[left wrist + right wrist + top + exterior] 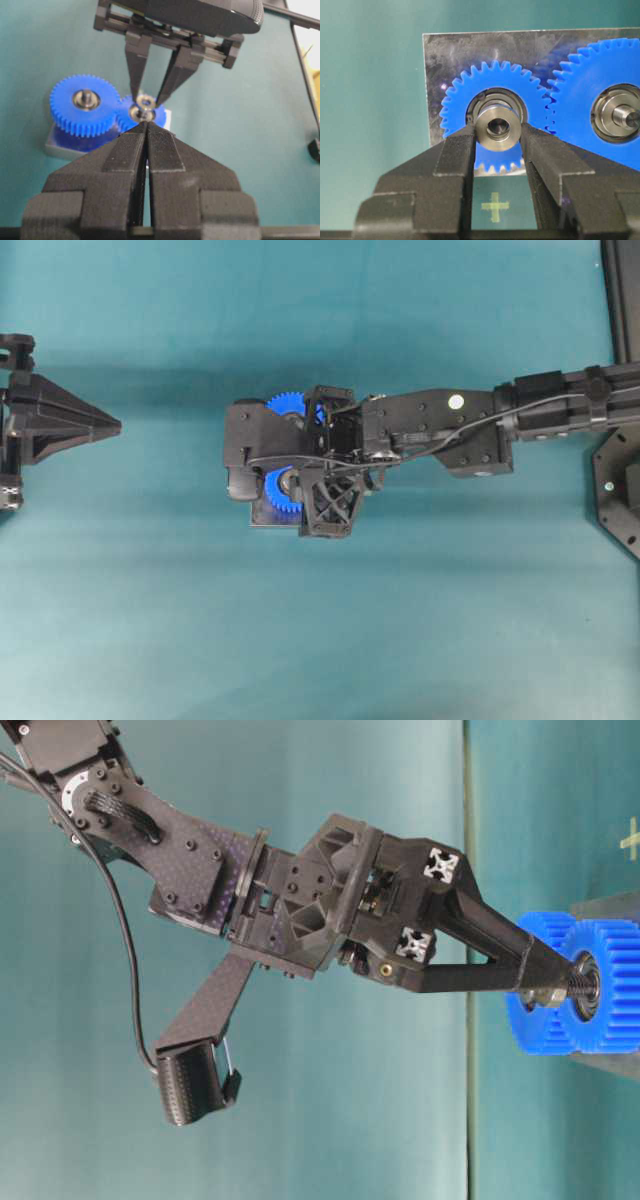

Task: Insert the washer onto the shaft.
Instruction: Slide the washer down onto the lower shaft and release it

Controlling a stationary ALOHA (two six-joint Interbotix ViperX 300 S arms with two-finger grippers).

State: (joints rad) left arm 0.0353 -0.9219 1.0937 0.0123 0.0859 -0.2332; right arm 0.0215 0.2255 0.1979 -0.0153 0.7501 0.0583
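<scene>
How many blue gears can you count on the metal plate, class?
2. A smaller gear sits under the right gripper, which holds the washer over its hub; a larger gear meshes beside it. Nothing suggests others hidden.

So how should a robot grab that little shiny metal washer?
By its round outer rim, one finger on each side, coming down from above. The little shiny metal washer is a short ring with an open centre hole, as the right gripper holds it over the small blue gear.

Right arm [450,430] over blue gears [287,405]; left claw [110,425] apart.
</scene>
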